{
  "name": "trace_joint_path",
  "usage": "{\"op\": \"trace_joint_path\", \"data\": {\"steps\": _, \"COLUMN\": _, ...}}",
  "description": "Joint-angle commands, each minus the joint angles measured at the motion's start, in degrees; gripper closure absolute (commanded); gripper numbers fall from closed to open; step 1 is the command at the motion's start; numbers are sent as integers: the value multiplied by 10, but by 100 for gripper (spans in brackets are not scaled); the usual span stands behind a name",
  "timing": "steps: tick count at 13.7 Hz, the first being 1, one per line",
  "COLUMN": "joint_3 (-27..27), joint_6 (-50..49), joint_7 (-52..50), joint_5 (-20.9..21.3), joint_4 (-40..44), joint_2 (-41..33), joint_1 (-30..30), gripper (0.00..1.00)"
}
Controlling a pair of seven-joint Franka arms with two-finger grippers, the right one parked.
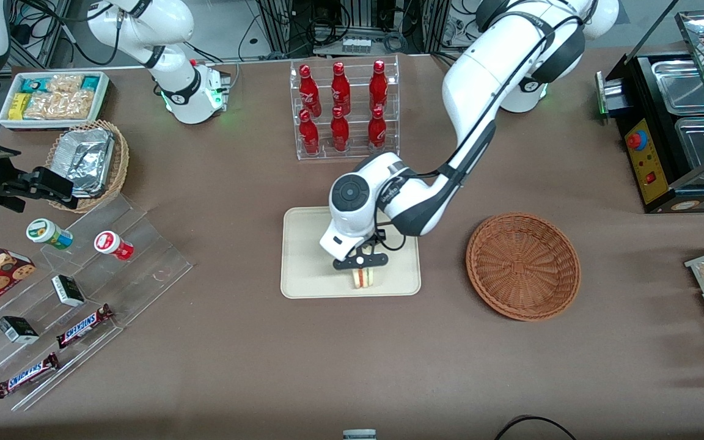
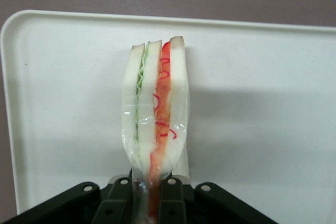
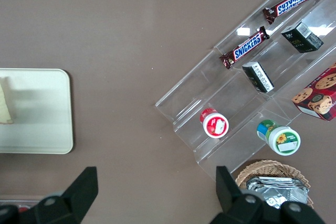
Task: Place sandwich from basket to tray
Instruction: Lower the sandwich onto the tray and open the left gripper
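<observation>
1. The gripper (image 1: 361, 265) hangs low over the tray (image 1: 309, 256), near the tray's middle; its fingers (image 2: 122, 199) are clenched on the sandwich (image 2: 155, 108) — one pad pressed to each bread face
2. The sandwich stands on edge directly under the gripper, cut side showing its green, orange and red layers; its wrap bunches where the fingers pinch it; in the front view its lower end (image 1: 363, 278) sits at the tray surface, though whether it actually touches I cannot tell
3. The basket (image 1: 523, 266) lies on the table beside the gripper, toward the working arm's end, apart from the tray; nothing is in it
4. A rack of red bottles (image 1: 343, 109) stands farther from the front camera than the gripper — well apart from the tray
</observation>
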Motion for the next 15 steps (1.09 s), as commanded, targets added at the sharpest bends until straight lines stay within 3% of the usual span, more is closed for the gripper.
{"op": "trace_joint_path", "data": {"steps": 1, "joint_3": 3, "joint_6": -3, "joint_7": 28, "joint_5": 6, "joint_4": 24, "joint_2": 15, "joint_1": -12, "gripper": 100}}
{"op": "trace_joint_path", "data": {"steps": 4, "joint_3": 3, "joint_6": -4, "joint_7": 27, "joint_5": 6, "joint_4": 17, "joint_2": 20, "joint_1": -19, "gripper": 97}}
{"op": "trace_joint_path", "data": {"steps": 6, "joint_3": 3, "joint_6": -5, "joint_7": 22, "joint_5": 8, "joint_4": 18, "joint_2": 19, "joint_1": -19, "gripper": 31}}
{"op": "trace_joint_path", "data": {"steps": 7, "joint_3": 3, "joint_6": -7, "joint_7": 16, "joint_5": 5, "joint_4": 18, "joint_2": 14, "joint_1": -19, "gripper": 3}}
{"op": "trace_joint_path", "data": {"steps": 10, "joint_3": 2, "joint_6": -12, "joint_7": -22, "joint_5": -1, "joint_4": 18, "joint_2": -22, "joint_1": 2, "gripper": 1}}
{"op": "trace_joint_path", "data": {"steps": 15, "joint_3": 4, "joint_6": -59, "joint_7": -55, "joint_5": -68, "joint_4": -29, "joint_2": -158, "joint_1": 58, "gripper": 1}}
